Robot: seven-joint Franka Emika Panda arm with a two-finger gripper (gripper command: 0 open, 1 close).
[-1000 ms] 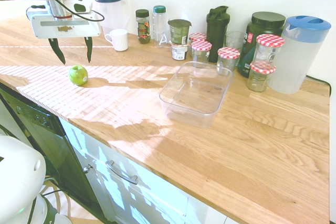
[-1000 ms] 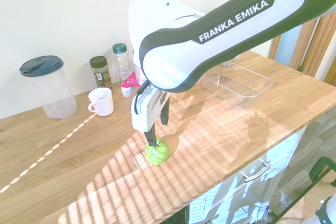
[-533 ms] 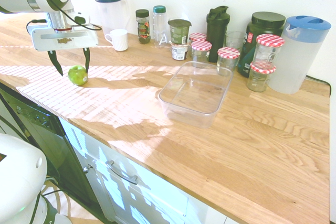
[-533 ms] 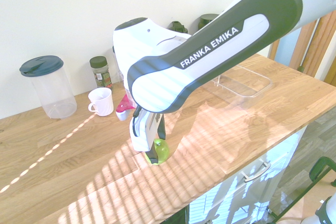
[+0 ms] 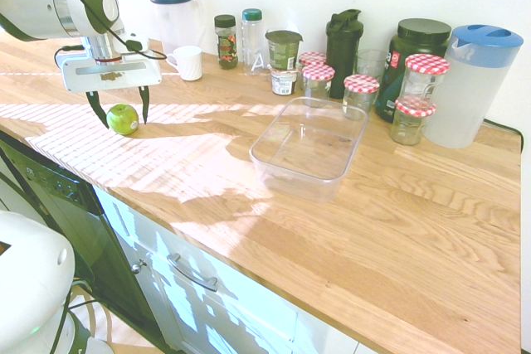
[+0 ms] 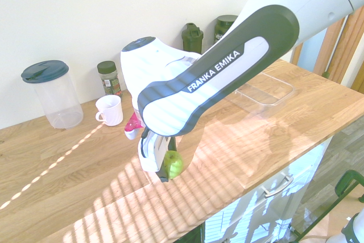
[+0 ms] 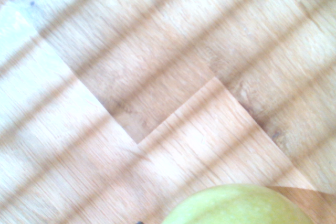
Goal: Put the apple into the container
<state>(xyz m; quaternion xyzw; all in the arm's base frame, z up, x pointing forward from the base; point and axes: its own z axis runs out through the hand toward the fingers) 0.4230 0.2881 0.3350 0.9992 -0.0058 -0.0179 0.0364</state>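
As I came down over the last second, my end effector [image 5: 121,109] dropped from above the apple [image 5: 123,118] to straddle it, fingers spread wide, nothing gripped yet. The apple sat on the desk [image 5: 415,230], well apart from the container [image 5: 309,145]; closing seemed next.

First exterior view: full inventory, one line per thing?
apple: 1, green, on counter, between the tool's fingers
container: 1, clear, mid-counter
checked-lid jars: 5, red-white lids, behind container
pitchers: 2, clear, blue and dark lids, one at each end of the back row
mug: 1, white, by the dark-lidded pitcher
spice jar: 1, dark lid, back row
small bottle: 1, teal cap, back row
shaker: 1, dark green
big tub: 1, dark green
counter: 1, wood
tool: 1, open, straddling apple
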